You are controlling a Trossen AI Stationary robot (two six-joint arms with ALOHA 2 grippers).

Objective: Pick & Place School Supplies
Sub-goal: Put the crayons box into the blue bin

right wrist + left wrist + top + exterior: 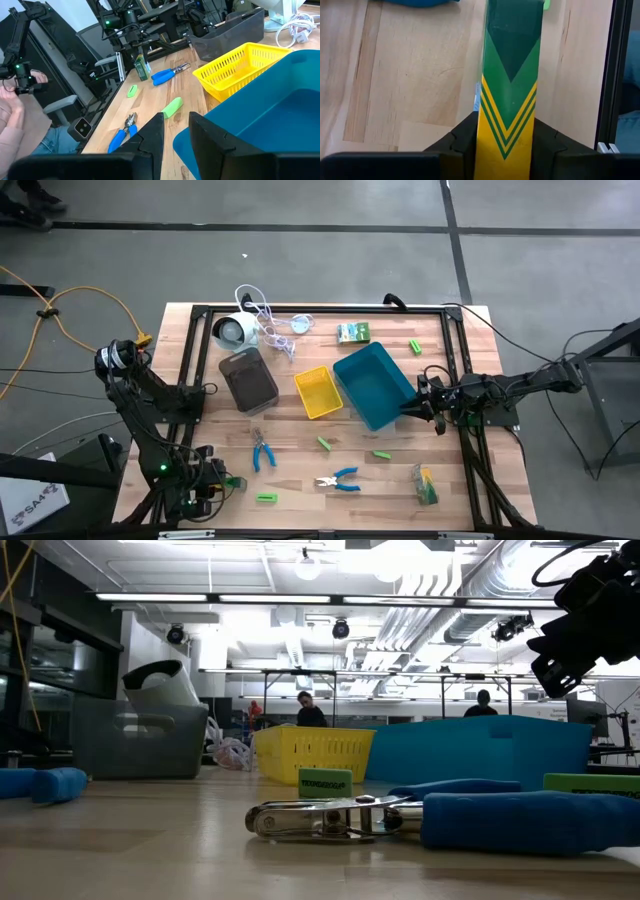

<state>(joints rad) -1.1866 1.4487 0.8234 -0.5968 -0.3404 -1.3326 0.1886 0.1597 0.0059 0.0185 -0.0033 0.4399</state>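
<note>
Left wrist view shows the left gripper (506, 150) clamped on a green and yellow-orange pack (510, 95), held at about seven o'clock on the table (300, 480), beside a small green block (265, 498). At three o'clock the right gripper (176, 130) hovers over the blue tray's (378, 385) rim, its fingers slightly apart and holding nothing. Both blue-handled pliers (263, 452) (340, 479) and two more green blocks (324, 444) (381, 454) lie loose around six o'clock.

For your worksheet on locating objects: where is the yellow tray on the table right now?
In the high view the yellow tray sits near the table's middle, between the grey tray on its left and the blue tray on its right, close beside the blue one.
</note>
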